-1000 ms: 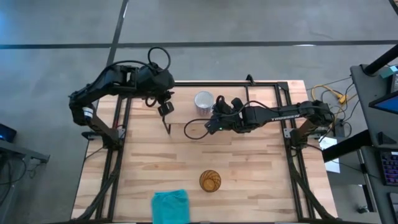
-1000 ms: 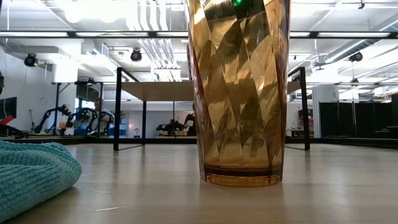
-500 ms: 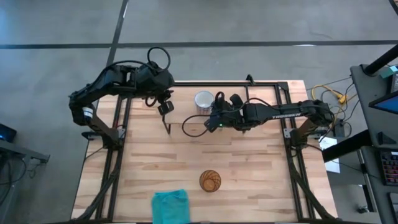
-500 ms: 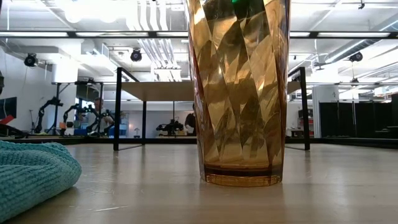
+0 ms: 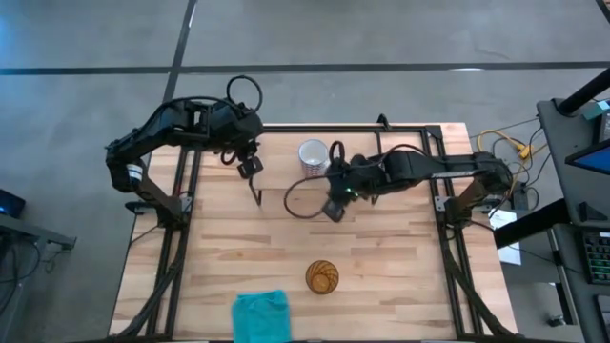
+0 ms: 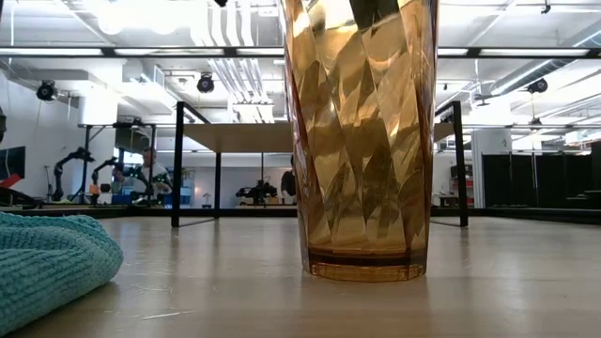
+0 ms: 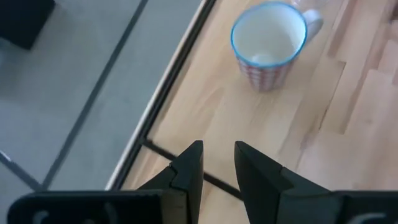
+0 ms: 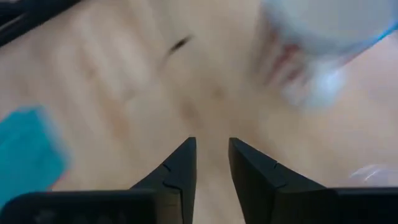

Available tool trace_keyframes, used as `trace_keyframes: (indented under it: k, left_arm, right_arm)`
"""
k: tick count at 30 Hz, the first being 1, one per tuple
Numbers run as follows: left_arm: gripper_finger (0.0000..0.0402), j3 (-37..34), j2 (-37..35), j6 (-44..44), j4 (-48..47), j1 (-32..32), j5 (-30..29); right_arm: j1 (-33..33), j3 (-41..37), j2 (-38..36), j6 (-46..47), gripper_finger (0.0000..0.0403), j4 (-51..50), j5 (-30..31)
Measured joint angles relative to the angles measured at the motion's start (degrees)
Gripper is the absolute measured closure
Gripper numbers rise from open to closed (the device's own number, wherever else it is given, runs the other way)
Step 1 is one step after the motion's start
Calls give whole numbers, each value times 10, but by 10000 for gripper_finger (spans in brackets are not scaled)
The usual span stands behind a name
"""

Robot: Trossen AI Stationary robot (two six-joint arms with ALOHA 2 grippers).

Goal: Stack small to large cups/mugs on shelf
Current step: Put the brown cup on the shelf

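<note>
- The white mug (image 5: 312, 154) stands upright on the shelf (image 5: 362, 171) at the far side of the surface (image 5: 400, 276).
- The amber tumbler (image 5: 322, 277) stands near the front edge, just beside the teal cloth (image 5: 261, 314).
- The right end effector (image 5: 334, 208) hangs near the mug, fingers nearly together, gripping nothing.
- The left end effector (image 5: 250, 166) hovers left of the mug, fingers narrowly parted, empty.
</note>
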Motion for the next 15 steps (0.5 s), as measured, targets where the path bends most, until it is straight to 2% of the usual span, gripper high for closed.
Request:
trace_keyframes:
  k: [4, 7, 11, 15]
  left_arm:
    - [324, -2, -5, -5, 0, -1, 28]
    - [324, -2, -6, -6, 0, -2, 32]
    - [324, -2, -6, -14, 0, -4, 46]
    - [324, -4, -5, -65, 0, -15, 97]
  right_arm:
    - [31, 27, 0, 23, 321, -33, -110]
    - [60, 34, 0, 23, 325, -29, -158]
    - [91, 27, 0, 28, 325, -26, -163]
    - [101, 5, 1, 58, 326, -32, -162]
